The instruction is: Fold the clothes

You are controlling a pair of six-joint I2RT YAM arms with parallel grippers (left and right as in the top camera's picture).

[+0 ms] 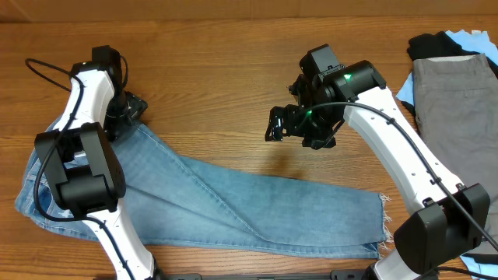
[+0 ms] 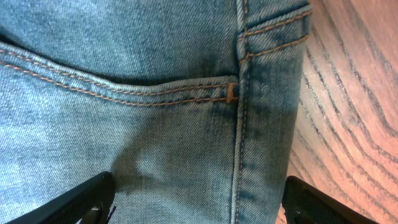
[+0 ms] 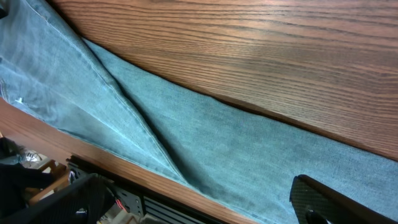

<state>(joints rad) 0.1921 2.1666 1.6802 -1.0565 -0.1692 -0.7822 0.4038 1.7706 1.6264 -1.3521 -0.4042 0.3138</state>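
Overhead: one jeans pair [image 1: 233, 202]; two hands, left hand [image 1: 131, 109], right hand [image 1: 272, 126], both released, empty.

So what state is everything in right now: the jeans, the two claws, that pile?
Jeans: flat on the table, legs laid together, not folded across.
Left gripper: open, over the jeans' waist end.
Right gripper: open, empty, above the table.
Pile: stacked at the right edge, grey on top.
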